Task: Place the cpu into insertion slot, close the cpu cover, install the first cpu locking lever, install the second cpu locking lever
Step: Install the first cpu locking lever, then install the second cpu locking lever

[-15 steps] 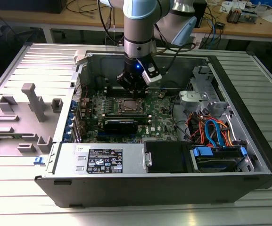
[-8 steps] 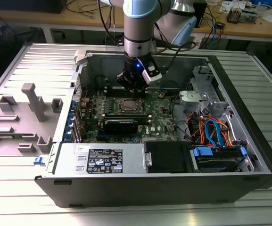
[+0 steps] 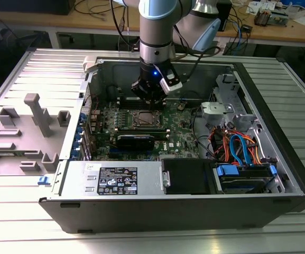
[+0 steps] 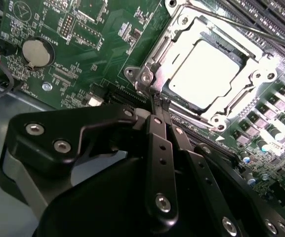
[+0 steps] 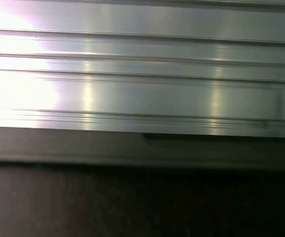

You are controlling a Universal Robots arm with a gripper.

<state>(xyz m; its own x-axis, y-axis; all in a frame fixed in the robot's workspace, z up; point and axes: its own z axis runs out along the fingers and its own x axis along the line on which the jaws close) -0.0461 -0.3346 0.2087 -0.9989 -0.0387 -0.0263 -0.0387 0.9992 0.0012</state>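
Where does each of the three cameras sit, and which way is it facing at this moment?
Exterior view: off the arm, raised, looking down into the open computer case; the arm and its hand hang over the motherboard.
Second wrist view: rides on the arm, looking along the hand, fingers pressed together, onto the cpu seated under the cpu cover.
First wrist view: on the arm, facing ribbed metal panelling; no arm part is recognisable.
Shared: the exterior and second wrist views both show the hand and the socket.

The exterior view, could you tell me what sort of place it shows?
Probably an electronics lab or workshop: an opened computer case lies on a ribbed metal table, a robot arm reaches in, and a cluttered wooden bench stands behind.
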